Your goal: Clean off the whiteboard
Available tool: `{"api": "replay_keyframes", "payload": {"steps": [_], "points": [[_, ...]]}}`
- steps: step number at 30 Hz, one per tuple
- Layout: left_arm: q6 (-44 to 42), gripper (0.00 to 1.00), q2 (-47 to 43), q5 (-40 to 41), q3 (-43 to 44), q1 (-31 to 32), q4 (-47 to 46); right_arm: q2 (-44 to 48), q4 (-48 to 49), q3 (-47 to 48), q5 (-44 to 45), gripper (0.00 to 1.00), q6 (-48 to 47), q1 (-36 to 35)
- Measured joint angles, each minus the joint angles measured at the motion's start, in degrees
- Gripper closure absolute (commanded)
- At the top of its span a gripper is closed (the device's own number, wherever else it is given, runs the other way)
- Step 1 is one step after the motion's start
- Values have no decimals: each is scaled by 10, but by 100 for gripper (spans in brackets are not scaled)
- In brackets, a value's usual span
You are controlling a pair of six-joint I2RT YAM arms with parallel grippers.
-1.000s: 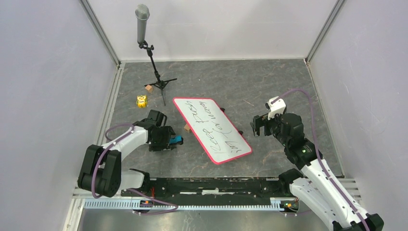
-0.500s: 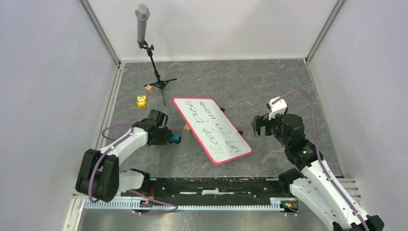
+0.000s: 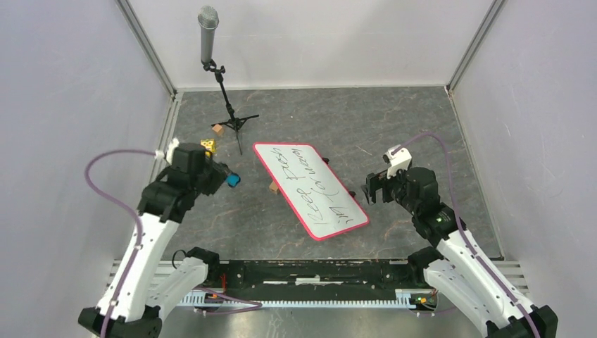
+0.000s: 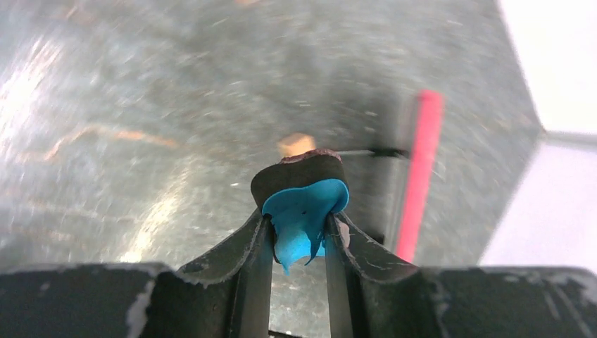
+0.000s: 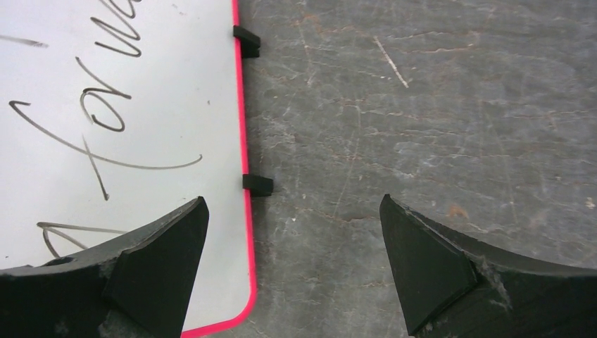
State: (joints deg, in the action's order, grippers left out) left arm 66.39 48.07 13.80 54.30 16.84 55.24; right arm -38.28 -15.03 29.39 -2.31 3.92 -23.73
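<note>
The whiteboard (image 3: 310,189) stands propped up at a slant in the middle of the table, white with a pink-red rim and black handwriting. Its rim shows blurred in the left wrist view (image 4: 420,169), and its right edge with two black clips in the right wrist view (image 5: 141,113). My left gripper (image 3: 227,177) is raised left of the board, shut on a small blue eraser (image 4: 304,218) with a dark felt side. My right gripper (image 5: 292,232) is open and empty, hovering over the board's right edge near its lower corner; it also shows in the top view (image 3: 373,189).
A microphone on a black tripod stand (image 3: 224,91) stands at the back. A small yellow toy (image 3: 208,146) and a small wooden block (image 3: 217,129) lie beside it. Another small brown block (image 3: 272,187) lies at the board's left edge. Walls enclose the table.
My left arm has lifted the blue eraser off the table and swung up and back. My right gripper has edged slightly toward the board.
</note>
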Motion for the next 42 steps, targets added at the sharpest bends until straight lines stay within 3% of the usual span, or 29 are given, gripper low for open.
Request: {"api": "replay_keyframes", "payload": {"steps": [4, 8, 14, 18, 22, 27, 32, 42], "points": [[-152, 79, 4, -51, 136, 19, -1, -23, 11, -4, -23, 3, 3, 0], [-239, 78, 76, -52, 283, 117, 10, -52, 13, -4, -41, 2, 4, 0], [-332, 77, 323, 47, 533, 316, 76, -78, 13, 7, -56, 3, 9, 0], [-389, 77, 502, 125, 710, 389, 165, -78, 13, 17, -42, 3, 16, 0], [-435, 76, 625, 179, 842, 432, 235, -59, 9, 19, 27, 3, 45, 0], [-474, 76, 690, 194, 869, 464, 264, 16, -4, 19, 144, 2, 72, 0], [-475, 81, 727, 201, 870, 468, 298, 60, -9, 23, 198, 3, 67, 0], [-475, 79, 726, 159, 811, 466, 338, 26, -9, 16, 140, 3, 64, 0]]}}
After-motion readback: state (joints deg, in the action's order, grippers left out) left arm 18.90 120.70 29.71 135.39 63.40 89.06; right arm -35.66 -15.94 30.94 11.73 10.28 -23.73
